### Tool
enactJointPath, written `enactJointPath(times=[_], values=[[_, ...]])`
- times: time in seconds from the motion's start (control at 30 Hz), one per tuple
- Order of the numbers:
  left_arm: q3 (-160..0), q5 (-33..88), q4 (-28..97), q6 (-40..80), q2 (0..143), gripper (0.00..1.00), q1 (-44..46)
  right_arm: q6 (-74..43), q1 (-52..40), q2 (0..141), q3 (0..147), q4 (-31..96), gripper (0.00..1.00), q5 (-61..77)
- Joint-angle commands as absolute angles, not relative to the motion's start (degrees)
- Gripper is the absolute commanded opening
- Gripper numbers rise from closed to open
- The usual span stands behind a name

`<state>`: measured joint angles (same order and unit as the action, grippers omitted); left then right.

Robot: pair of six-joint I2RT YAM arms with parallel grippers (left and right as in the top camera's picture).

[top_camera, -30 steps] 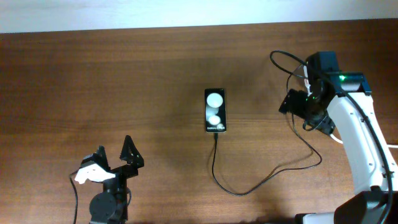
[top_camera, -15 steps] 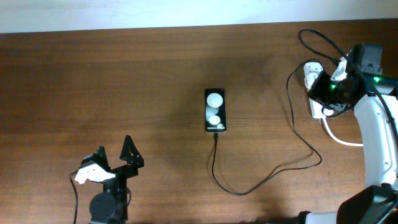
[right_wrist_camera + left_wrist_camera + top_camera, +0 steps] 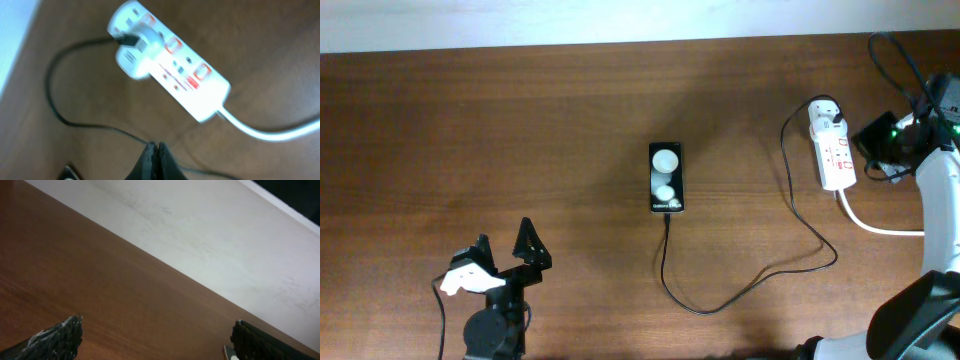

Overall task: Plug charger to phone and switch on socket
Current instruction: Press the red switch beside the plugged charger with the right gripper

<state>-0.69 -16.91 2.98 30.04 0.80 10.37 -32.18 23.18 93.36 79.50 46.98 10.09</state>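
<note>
Right end effector (image 3: pixel 155 150): pressed together, pinching nothing. Moving at the right edge of the table (image 3: pixel 520 120), just beside the socket (image 3: pixel 833 150) and clear of it. Directly over the socket a second ago, hiding it; partway off half a second ago; now drawn back to the right.

Socket: fully uncovered, lying lengthwise near the right edge. Red marks on its face; thick white cord (image 3: pixel 865 222) leaving the near end. Blurred in the wrist view, with the switch positions unreadable, so on or off cannot be told.

Charger (image 3: pixel 663 260): adapter (image 3: pixel 823 110) seated in the far end of the socket. Black cable looping down across the table and back up to the near end of the phone (image 3: pixel 666 177), touching it there. Unmoved over the last second.

Phone: flat at mid-table, well apart from both arms, two white spots on its face as before.

Left end effector (image 3: pixel 505 248): spread wide, empty, near the front left, unmoved.

Judgement: the retreat from the socket probably follows plugging in, with the switch press still to come. Plugging apparently done. Task likely near its end, with the switch state unconfirmed.
</note>
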Motion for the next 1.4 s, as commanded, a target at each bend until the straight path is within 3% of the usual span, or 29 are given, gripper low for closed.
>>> enactJointPath(times=[0.0,0.43,1.37], values=[[-0.49,-16.67,3.18,29.93,0.62,0.99,10.22,-36.25,23.4,97.25,79.81,45.17,0.04,10.48],[-0.49,-16.67,3.18,29.93,0.62,0.99,10.22,-45.56,23.66,112.51,79.81,30.76,0.04,9.65],[-0.49,-16.67,3.18,29.93,0.62,0.99,10.22,-39.2,19.51,117.4,79.81,22.83,0.04,-2.46]])
